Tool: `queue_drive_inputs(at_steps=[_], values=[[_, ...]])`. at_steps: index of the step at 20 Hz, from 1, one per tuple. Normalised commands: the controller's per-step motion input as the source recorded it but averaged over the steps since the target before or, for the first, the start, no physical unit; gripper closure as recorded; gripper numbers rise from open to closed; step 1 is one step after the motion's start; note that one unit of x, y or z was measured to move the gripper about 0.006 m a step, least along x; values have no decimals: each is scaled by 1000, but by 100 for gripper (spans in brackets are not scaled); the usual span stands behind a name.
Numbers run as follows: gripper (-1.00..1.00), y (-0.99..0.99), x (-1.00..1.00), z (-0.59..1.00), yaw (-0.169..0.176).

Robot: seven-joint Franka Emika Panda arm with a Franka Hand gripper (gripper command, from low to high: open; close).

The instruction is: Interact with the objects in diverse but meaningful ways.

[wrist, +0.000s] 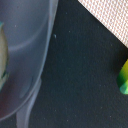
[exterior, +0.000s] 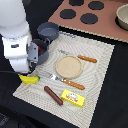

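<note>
Gripper [exterior: 31,64] low over mat's left edge, jaw state hidden, cannot tell. Yellow banana [exterior: 29,79] just near side of it, apparently untouched, long axis left-right.

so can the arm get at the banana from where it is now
Probably yes. The banana lies at the mat's corner, just below the arm's wrist, with nothing on top of it. The pot sits close behind. The gripper itself is hidden, so its state is unclear.
</note>
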Motion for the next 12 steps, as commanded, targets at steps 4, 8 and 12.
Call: queue_drive_inputs(at_steps=[4, 8, 12], values=[[-100, -90, 91, -94, 0], [-100, -68, 79, -125, 0], [-100, -58, 64, -149, 0]])
